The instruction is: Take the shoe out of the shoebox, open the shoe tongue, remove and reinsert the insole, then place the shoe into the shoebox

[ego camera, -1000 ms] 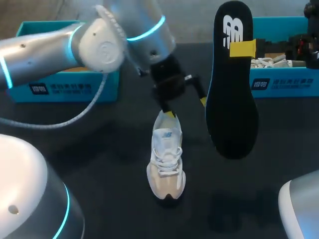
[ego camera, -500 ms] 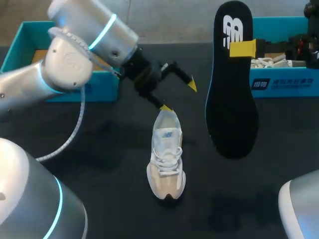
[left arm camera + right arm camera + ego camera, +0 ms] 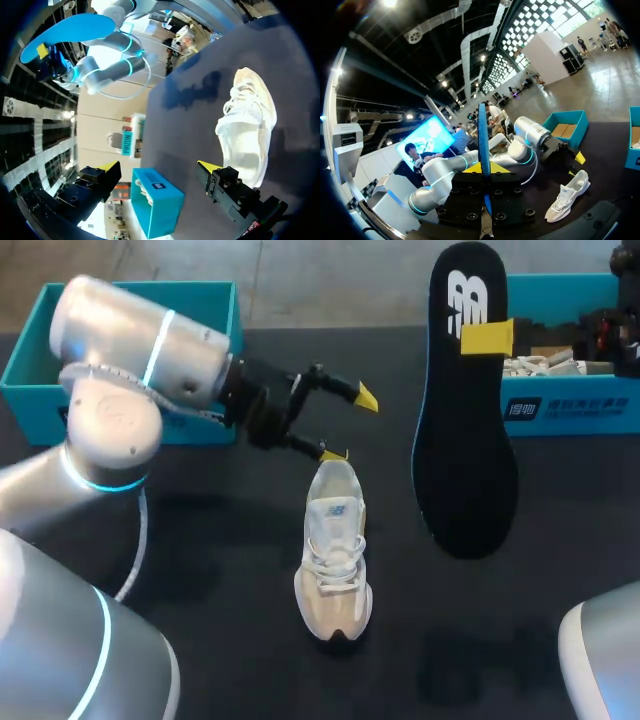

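Shows left gripper (image 3: pixel 348 426) swung back leftward since a second ago, fingers apart, lower tip well above the heel of the white shoe (image 3: pixel 335 550) standing mid-bench, toe toward the near edge. Shows right gripper (image 3: pixel 483 169) clamped on the black insole (image 3: pixel 465 410), raised before the shoebox (image 3: pixel 570 405) at the far right corner.

Logos mark the insole (image 3: pixel 465 440) and shoe (image 3: pixel 333 560); the shoebox (image 3: pixel 580 415) label reads 得物.

shoe (image 3: pixel 333 550) mid-table; insole (image 3: pixel 465 440) right of it; shoebox (image 3: pixel 35 390) behind-left
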### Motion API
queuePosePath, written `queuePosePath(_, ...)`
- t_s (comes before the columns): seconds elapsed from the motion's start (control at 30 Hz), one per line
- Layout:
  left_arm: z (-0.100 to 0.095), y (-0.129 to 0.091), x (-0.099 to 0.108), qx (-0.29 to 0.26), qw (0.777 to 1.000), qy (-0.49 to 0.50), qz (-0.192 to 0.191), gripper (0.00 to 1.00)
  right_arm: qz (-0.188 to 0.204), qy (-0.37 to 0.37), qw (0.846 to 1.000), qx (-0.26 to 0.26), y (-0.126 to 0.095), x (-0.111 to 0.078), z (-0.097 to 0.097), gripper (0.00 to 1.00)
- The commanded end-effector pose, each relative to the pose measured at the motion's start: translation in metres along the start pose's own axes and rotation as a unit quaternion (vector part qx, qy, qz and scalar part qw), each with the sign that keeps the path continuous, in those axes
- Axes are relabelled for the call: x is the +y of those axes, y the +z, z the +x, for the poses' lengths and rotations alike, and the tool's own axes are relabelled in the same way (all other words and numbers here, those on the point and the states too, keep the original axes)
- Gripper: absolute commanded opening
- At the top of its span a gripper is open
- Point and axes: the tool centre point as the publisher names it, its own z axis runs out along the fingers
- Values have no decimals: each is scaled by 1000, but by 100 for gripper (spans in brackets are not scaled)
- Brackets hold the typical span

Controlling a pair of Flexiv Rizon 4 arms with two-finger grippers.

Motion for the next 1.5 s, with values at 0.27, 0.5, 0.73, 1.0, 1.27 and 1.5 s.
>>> queuePosePath(0.27,-4,-5,3,-174,984,14,22,100,2,0,1000,1,3,4,-1,0)
queuePosePath(0.5,-9,-5,7,-186,982,31,7,100,2,0,1000,1,3,4,-1,0)
queuePosePath(0.73,-11,-11,13,-193,980,43,-7,100,2,0,1000,1,3,4,-1,0)
queuePosePath(1.0,-5,-25,17,-191,980,58,-22,100,2,0,1000,1,3,4,-1,0)
queuePosePath(1.27,-4,-29,21,-198,977,67,-31,100,2,0,1000,1,3,4,-1,0)
queuePosePath(1.5,-4,-29,21,-198,977,67,-31,100,2,0,1000,1,3,4,-1,0)
